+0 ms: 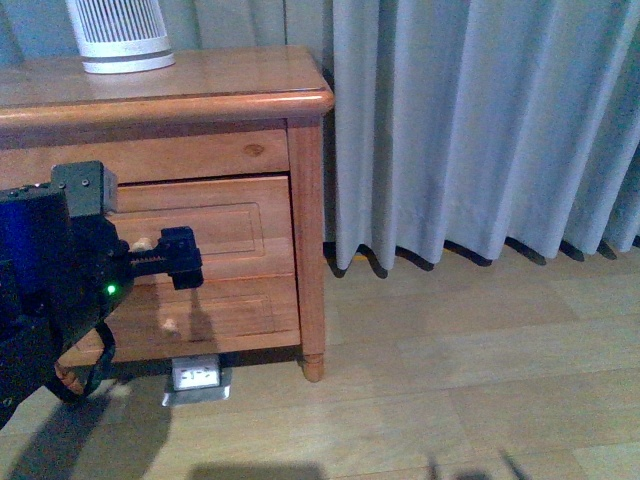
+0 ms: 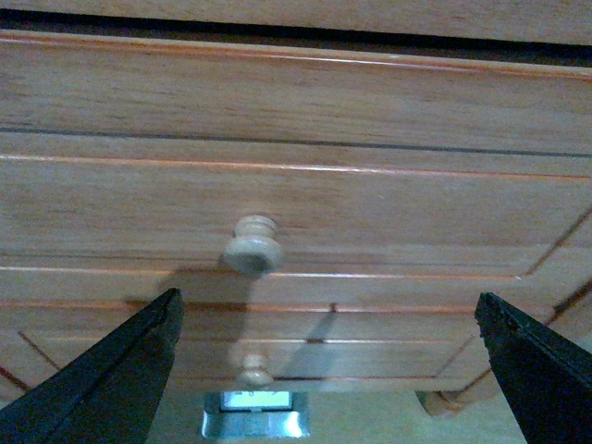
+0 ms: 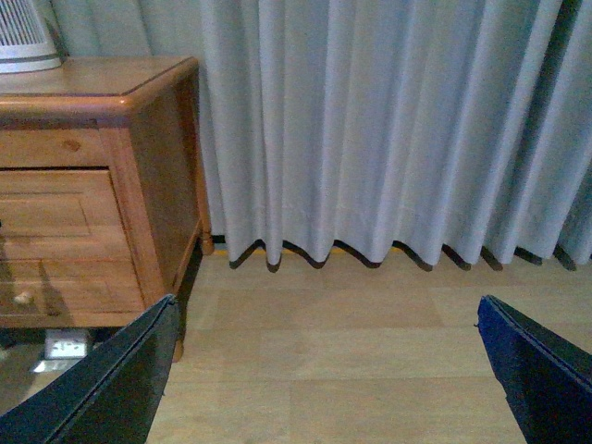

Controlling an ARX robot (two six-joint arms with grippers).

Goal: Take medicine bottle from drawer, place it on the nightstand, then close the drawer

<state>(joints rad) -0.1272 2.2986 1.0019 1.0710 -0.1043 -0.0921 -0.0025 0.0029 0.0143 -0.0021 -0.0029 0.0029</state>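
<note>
The honey-coloured nightstand (image 1: 200,85) stands at the left. Its taller drawer (image 1: 230,225) is shut, with a round wooden knob (image 1: 145,243); the left wrist view shows that knob (image 2: 252,245) close ahead. My left gripper (image 1: 165,256) hovers open right in front of the knob, its fingers (image 2: 129,370) spread wide and holding nothing. A shorter drawer (image 1: 230,310) with its own knob (image 2: 254,370) lies below. My right gripper (image 3: 326,301) is open over bare floor, off to the nightstand's right and facing the curtain. The medicine bottle is hidden.
A large white slatted device (image 1: 120,35) stands on the nightstand top. A grey curtain (image 1: 480,130) hangs to the floor at the right. A metal floor socket plate (image 1: 197,378) lies under the nightstand's front. Pale wooden floor (image 1: 450,380) stretches to the right.
</note>
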